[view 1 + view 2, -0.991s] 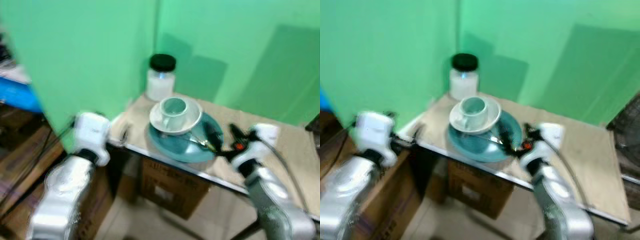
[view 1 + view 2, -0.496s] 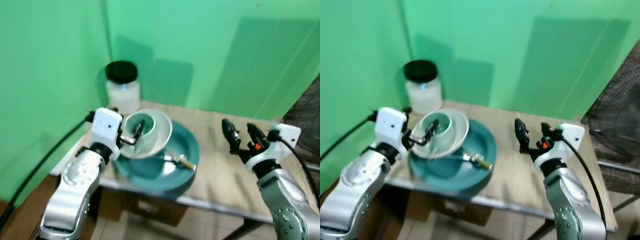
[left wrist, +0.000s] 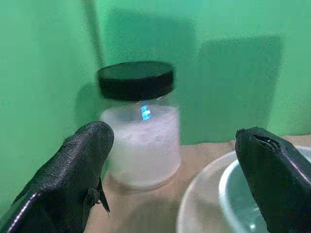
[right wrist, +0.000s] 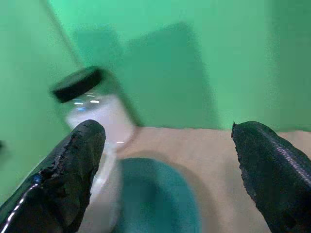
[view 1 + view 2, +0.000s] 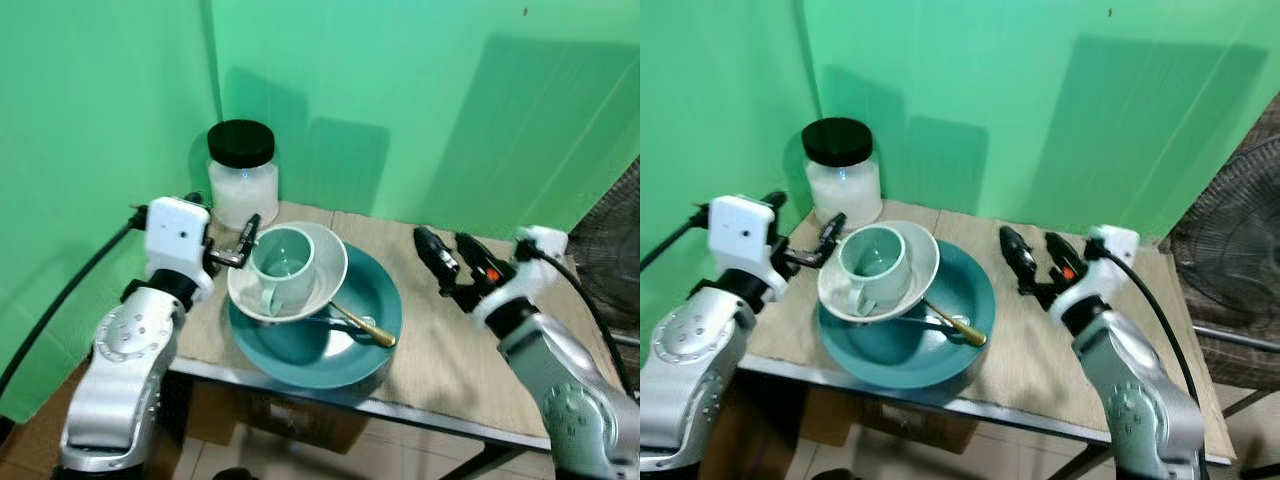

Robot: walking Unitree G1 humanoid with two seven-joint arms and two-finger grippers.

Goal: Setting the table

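Tabletop (image 5: pixel 440 350), one plate (image 5: pixel 340 345), bowl (image 5: pixel 325 265), mug (image 5: pixel 283 262), spoon (image 5: pixel 362 324), jar (image 5: pixel 241 185)

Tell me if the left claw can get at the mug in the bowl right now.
Probably yes. The left claw is open beside the white bowl, at its rim, with the mug upright inside, its mouth uncovered. Nothing stands between them; the jar is behind, off the path.

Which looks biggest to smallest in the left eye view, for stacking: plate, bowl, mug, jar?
1. teal plate
2. white bowl
3. jar and mug: alike, jar farther, so unranked.
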